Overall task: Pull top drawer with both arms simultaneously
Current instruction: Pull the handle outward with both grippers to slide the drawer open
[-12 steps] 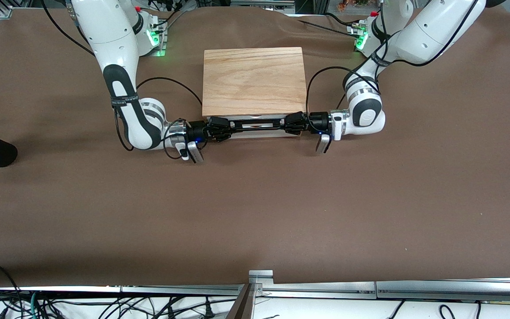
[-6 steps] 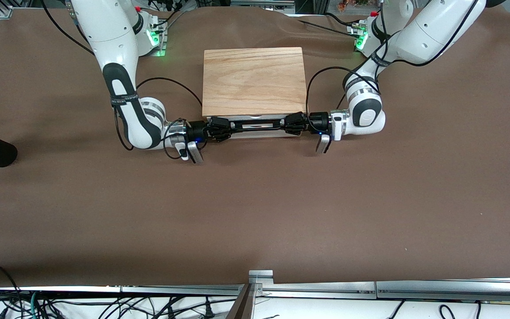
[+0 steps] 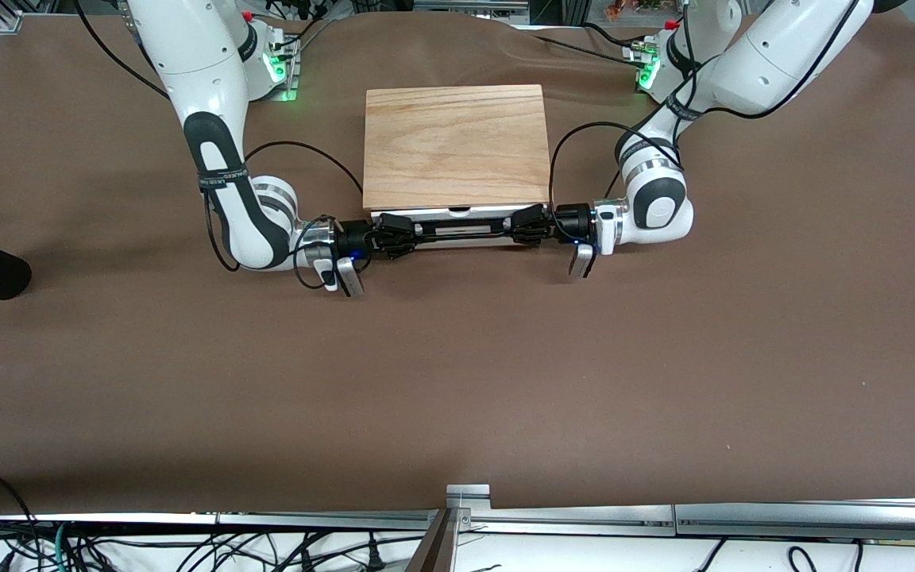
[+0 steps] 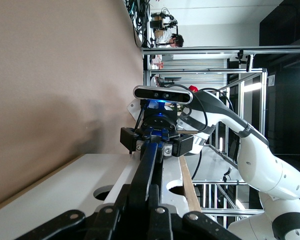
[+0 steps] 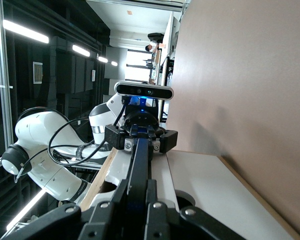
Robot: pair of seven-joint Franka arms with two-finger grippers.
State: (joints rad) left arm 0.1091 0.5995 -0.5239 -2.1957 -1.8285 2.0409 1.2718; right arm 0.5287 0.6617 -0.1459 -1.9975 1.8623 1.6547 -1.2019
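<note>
Wrist views only: each shows the other arm's gripper clamped on the black handle (image 4: 149, 165).
Front view only: oak box (image 3: 456, 144), brown table (image 3: 457, 381).
Top drawer (image 3: 457, 214): at the box's 6 o'clock edge, slightly out.
Left gripper (image 3: 523, 226): closed on the handle's end.
Right gripper (image 3: 403, 233): closed on the other end.

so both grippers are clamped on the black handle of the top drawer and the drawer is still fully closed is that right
Not quite. The left gripper and right gripper are shut on the black handle, but the front view shows the top drawer pulled slightly out from the oak box.
</note>
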